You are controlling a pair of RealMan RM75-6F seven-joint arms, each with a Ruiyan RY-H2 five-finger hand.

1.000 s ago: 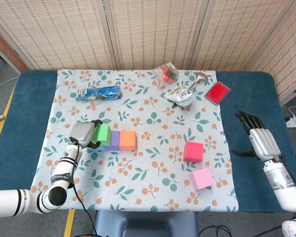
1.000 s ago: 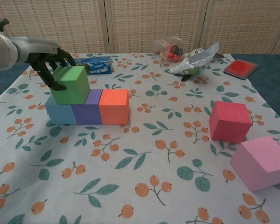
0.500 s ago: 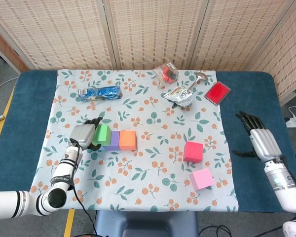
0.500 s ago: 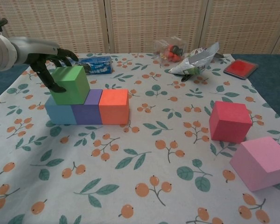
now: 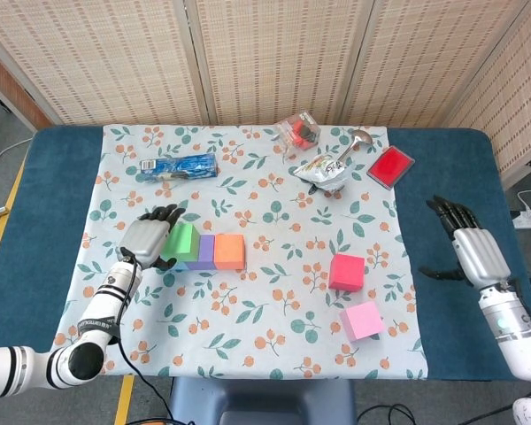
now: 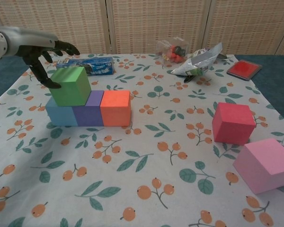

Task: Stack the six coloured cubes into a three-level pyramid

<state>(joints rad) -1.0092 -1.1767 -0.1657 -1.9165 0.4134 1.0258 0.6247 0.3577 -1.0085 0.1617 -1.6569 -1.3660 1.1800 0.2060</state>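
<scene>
Hovering with fingers spread and holding nothing, the left hand (image 6: 40, 52) sits just left of the green cube (image 6: 71, 85), which rests on the blue-purple-orange row (image 6: 89, 109). Far nearer the loose red cube (image 5: 346, 271) and pink cube (image 5: 362, 320), the right hand (image 5: 470, 249) hangs spread, empty, well to their right.

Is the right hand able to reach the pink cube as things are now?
Probably yes. The right hand is open beside the cloth, and the pink cube sits alone near that edge. Only the red cube stands close, and not between them.
</scene>
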